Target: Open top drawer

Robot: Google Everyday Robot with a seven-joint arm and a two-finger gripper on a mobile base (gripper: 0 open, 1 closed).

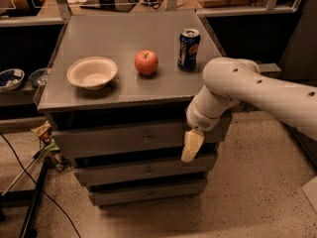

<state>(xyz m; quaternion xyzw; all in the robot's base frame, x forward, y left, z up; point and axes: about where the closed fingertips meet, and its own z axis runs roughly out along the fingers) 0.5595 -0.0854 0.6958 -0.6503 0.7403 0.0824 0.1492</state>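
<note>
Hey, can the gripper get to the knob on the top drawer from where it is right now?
Probably yes. The gripper hangs in front of the top drawer, to the right of its knob, with nothing between them. It points downward, so it may need to turn.

The wide grey flat-fronted top drawer [109, 142] carries a small silvery round knob [147, 138] and matches the dull grey of the cabinet's flat top [124, 33]. On that top, a cream round bowl [92, 72] sits at 9 o'clock of a red apple [146, 62], and a dark blue drink can [188, 49] with red and white marks sits at 3 o'clock of it. The pale yellow gripper [190, 151] hangs at about 3 o'clock of the knob, under a glossy white arm [257, 90] dotted with small dark holes, above a beige floor [247, 197] with fine dark speckles.
</note>
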